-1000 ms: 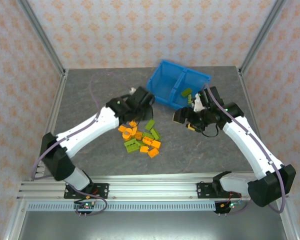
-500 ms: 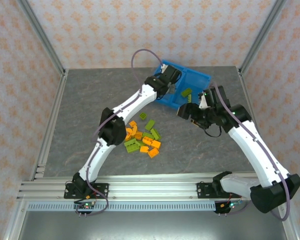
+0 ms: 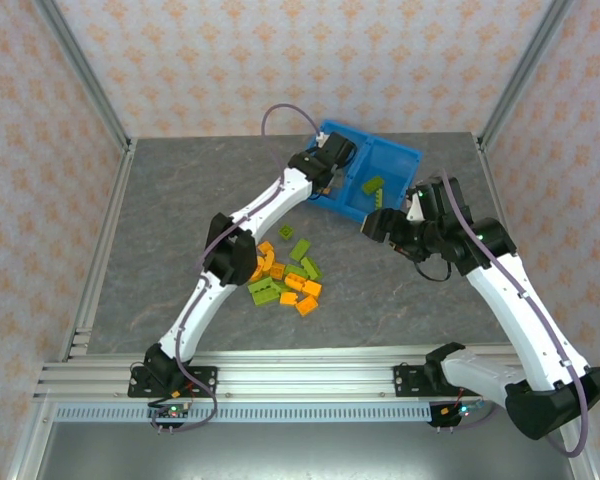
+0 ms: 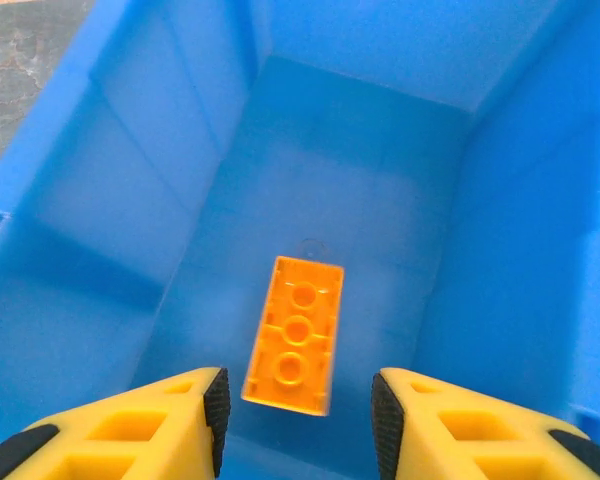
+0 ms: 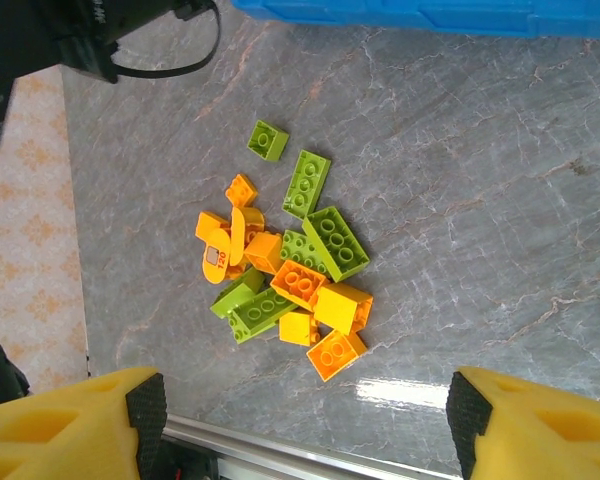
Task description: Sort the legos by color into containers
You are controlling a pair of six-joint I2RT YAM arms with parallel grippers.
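**Legos and bin: stock on hand**

We list one orange brick (image 4: 293, 335) loose in the bin's (image 4: 100, 200) left compartment, below the left gripper (image 4: 298, 410), whose jaws stand narrowly parted and hold nothing. The right gripper (image 5: 305, 410) is spread wide and empty to the right of the mixed pile (image 5: 285, 265) on the table (image 5: 480, 150).

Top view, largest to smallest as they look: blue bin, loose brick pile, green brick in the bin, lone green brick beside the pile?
1. Blue bin
2. Loose brick pile
3. Green brick in the bin
4. Lone green brick, clearly smallest
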